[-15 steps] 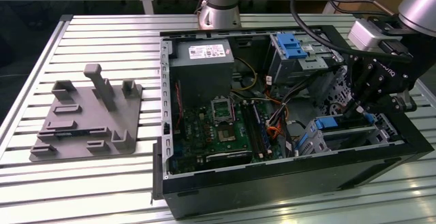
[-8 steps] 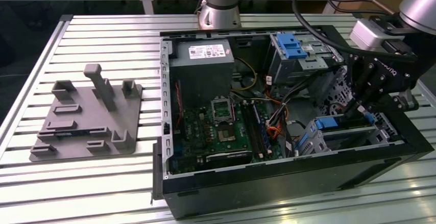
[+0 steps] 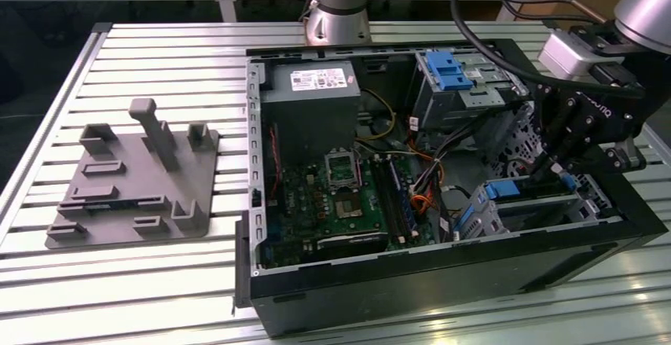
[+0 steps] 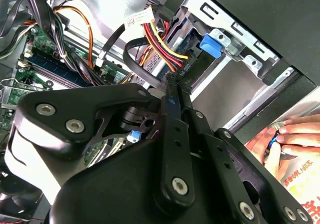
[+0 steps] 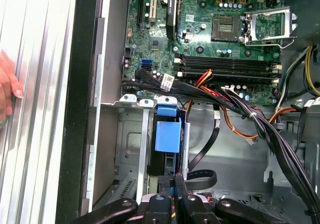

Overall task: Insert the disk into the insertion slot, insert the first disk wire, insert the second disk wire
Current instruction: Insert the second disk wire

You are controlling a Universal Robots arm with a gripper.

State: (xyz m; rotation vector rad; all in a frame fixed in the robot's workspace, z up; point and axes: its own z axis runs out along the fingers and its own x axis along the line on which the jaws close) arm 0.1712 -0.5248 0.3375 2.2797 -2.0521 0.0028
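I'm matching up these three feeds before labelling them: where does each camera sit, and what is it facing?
Exterior view: off the arm and above, looking down at the open computer case on a slatted table; the arm reaches in and the gripper is low by the drive cage.
Second wrist view: on the wrist, looking past the gripper at the wire bundle.
First wrist view: on the wrist, looking at the motherboard.
Both wrist views share the gripper, wires and a person's fingers.

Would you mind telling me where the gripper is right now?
In the exterior view, the gripper reaches down into the open black computer case at the view's right, just above the grey perforated sheet-metal drive cage.
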